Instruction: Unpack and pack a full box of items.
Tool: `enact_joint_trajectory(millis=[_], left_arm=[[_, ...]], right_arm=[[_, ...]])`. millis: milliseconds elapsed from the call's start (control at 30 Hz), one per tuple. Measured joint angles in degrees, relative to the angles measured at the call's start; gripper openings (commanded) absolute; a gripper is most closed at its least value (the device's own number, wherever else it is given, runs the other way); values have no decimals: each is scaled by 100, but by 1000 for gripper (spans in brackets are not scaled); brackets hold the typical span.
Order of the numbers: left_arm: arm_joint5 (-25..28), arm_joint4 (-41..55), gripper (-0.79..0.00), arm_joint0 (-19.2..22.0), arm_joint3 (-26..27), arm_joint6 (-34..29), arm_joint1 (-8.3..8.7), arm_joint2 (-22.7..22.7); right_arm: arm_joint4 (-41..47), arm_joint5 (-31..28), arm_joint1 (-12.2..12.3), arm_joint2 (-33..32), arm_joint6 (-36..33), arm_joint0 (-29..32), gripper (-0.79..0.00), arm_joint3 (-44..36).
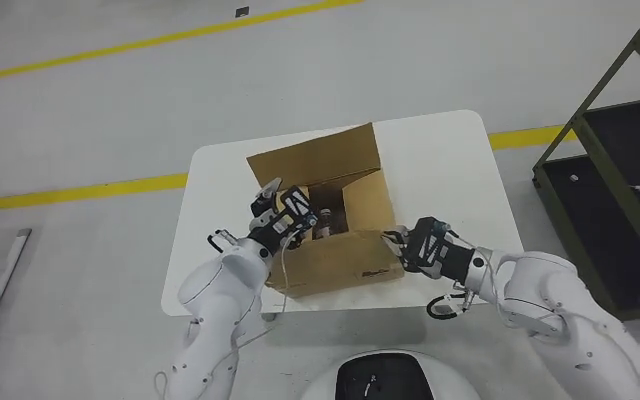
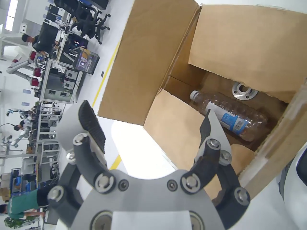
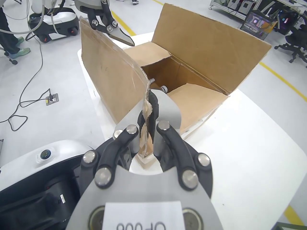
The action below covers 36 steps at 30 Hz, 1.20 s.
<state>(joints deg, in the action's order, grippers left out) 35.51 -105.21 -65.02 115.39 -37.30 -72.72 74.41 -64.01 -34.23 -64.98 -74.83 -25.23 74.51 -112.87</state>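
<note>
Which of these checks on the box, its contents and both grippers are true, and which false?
The right gripper is shut on a flap of the brown cardboard box. True.
The left gripper holds the clear plastic bottle. False: it is open and empty, over the box's edge.
The bottle stands upright. False: it lies on its side inside.
A round metal flange lies inside near the bottle. True.

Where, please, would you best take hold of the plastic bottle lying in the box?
Grip the bottle mid-body, coming down through the open top of the box. It lies on its side on the floor, so the jaws can span its width; a metal flange sits beside it.
</note>
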Motion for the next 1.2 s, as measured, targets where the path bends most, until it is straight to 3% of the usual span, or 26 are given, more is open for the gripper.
enact_joint_trajectory(millis=[33,100,133,367,500,533,567,633,733,833,1200], left_arm=[[53,16,0,1,6,-12,3,-15],[159,53,0,1,24,-40,9,-39],[197,65,0,-2,35,-43,12,-51],[387,111,0,-28,136,-58,34,-113],[524,168,0,-68,233,-43,47,-178],[562,182,0,-84,257,-43,51,-191],[598,190,0,-100,283,-43,55,-203],[683,214,0,-149,358,-35,66,-227],[787,260,0,-240,494,-36,84,-220],[958,377,0,-356,622,-5,108,-190],[1123,534,0,-577,818,18,180,-24]], right_arm=[[2,14,1,-1,18,3,-662,10],[46,41,4,1,45,18,-413,32],[73,60,5,-6,63,23,0,35],[695,274,17,-235,204,134,0,48],[1596,345,31,-525,257,228,0,95],[1822,359,34,-596,273,247,-151,112],[2040,404,37,-671,275,262,-403,142],[2554,518,39,-802,260,266,-579,202],[3176,690,44,-837,14,226,-708,306],[3674,817,48,-696,-445,109,-785,457],[4195,1167,31,-138,-1271,-274,-785,819]])
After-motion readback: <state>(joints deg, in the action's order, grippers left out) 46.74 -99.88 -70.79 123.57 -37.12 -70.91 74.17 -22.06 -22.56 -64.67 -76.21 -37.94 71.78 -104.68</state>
